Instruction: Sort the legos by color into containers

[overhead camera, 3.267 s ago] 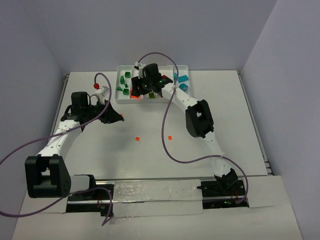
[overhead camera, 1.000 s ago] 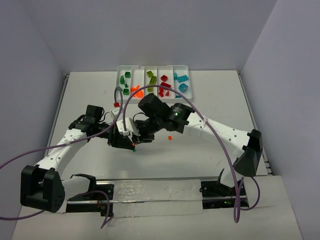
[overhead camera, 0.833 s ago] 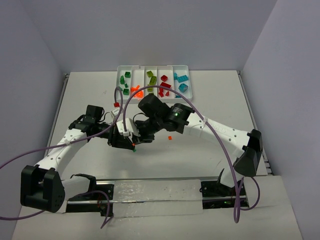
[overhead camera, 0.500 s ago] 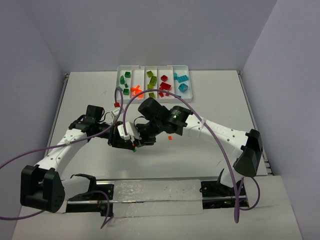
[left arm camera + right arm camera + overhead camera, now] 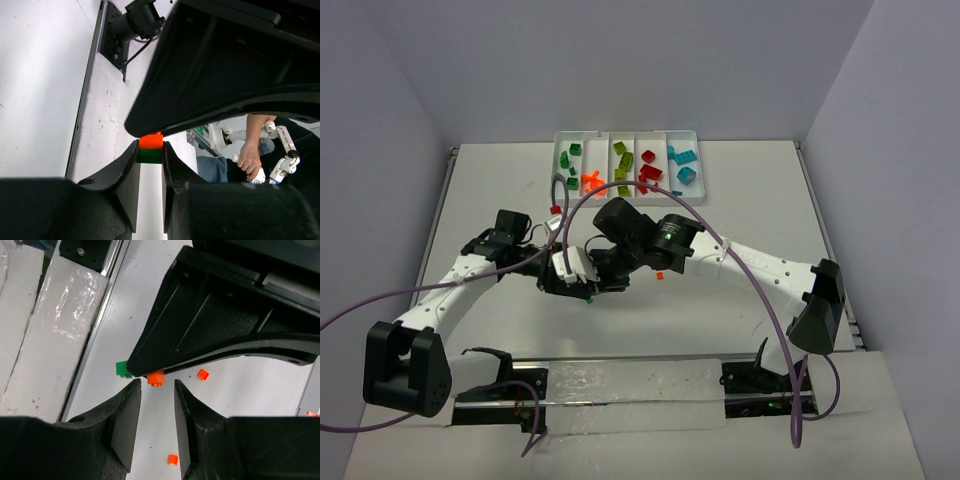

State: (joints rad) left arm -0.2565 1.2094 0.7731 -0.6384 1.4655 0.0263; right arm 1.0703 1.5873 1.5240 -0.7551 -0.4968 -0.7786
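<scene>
**Green/orange stack: both claws now meet mid-bench for the split**

Left claw [image 5: 150,150] is clamped on the green brick [image 5: 150,156]. The orange brick [image 5: 150,141] sits on top of it, clear of the jaws. Right claw [image 5: 156,385] is part-open, one jaw on each side of the orange brick with gaps showing, so no grip yet.

The stack is mid-bench, toward the near edge; held up off the bench.

Change: seconds back the right claw was over the tray [image 5: 626,135] at the far edge. Both claws have since converged, the right one creeping closer.

Reading: the pull-apart is about to start, so each colour can be binned separately.

Left arm reaches in from the near-left corner. Right arm arcs long from the near-right corner, wrist turned toward the left claw.
</scene>
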